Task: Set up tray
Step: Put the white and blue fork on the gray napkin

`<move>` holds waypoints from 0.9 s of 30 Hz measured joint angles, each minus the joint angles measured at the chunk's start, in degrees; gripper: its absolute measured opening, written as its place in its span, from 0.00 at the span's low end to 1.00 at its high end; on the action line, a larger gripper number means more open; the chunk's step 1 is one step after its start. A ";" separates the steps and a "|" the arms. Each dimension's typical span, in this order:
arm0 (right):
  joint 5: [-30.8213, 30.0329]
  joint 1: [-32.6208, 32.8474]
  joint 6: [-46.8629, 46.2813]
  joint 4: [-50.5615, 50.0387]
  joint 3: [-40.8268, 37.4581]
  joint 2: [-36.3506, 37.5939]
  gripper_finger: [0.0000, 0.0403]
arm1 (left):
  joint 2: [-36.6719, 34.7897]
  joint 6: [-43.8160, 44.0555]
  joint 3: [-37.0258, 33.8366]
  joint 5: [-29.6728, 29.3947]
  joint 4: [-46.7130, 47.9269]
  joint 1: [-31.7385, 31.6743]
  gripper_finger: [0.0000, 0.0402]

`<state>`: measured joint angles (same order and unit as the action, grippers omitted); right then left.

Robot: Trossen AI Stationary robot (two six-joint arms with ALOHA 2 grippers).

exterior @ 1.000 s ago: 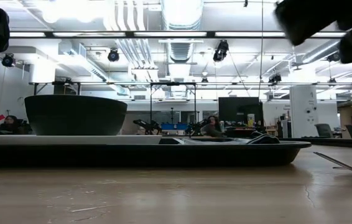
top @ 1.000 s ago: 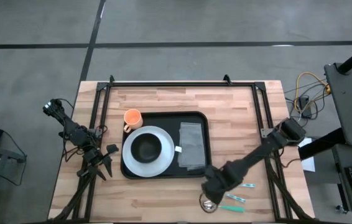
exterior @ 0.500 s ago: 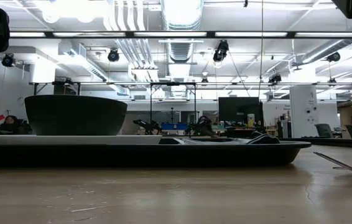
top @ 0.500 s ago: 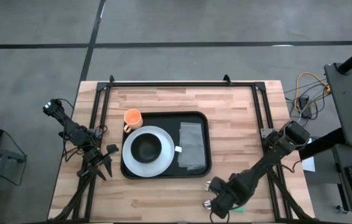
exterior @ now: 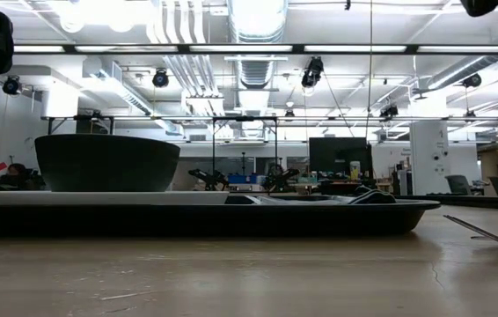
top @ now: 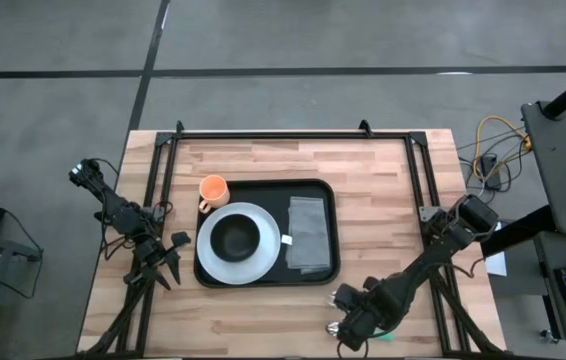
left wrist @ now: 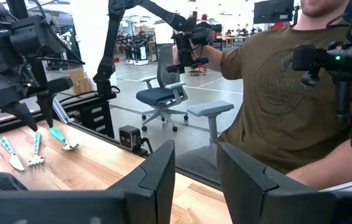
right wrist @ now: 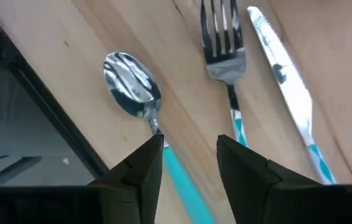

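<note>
The black tray [top: 334,228] lies mid-table. On it sit a white plate [top: 264,264] with a black bowl [top: 235,237] and a folded grey napkin [top: 308,235]. An orange cup [top: 213,189] stands in the tray's far left corner. My right gripper [top: 348,322] hovers open by the near edge over a teal-handled spoon [right wrist: 132,84], fork [right wrist: 226,56] and knife [right wrist: 282,68]. Its fingers stand on either side of the spoon's handle [right wrist: 182,173] without touching it. My left gripper [top: 168,262] waits open at the table's left side.
A black frame rail [top: 283,135] runs along the table's far edge, with side struts [top: 428,190] at left and right. A person [left wrist: 288,99] sits beyond the table's near edge. Bare wood [top: 253,315] lies between the tray and the near edge.
My right gripper has moved toward the table's near edge, from just beside the tray's near right corner to a spot over the cutlery. Nothing else on the table has moved.
</note>
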<state>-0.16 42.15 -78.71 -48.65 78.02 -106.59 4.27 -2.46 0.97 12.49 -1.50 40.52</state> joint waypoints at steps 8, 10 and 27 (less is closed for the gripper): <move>-0.05 0.00 0.69 0.21 -2.49 -0.02 0.35 | 0.00 0.00 0.00 0.00 0.00 0.00 0.25; -0.05 0.00 0.70 0.65 -3.45 -0.02 0.35 | 0.00 0.00 0.00 0.00 0.00 -0.01 0.25; 0.12 0.65 0.88 11.18 -12.90 -0.07 0.35 | 0.00 -0.01 0.00 0.00 0.00 0.01 0.25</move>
<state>-0.04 42.80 -77.82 -37.47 65.13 -106.65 4.27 -2.46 0.97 12.49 -1.50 40.53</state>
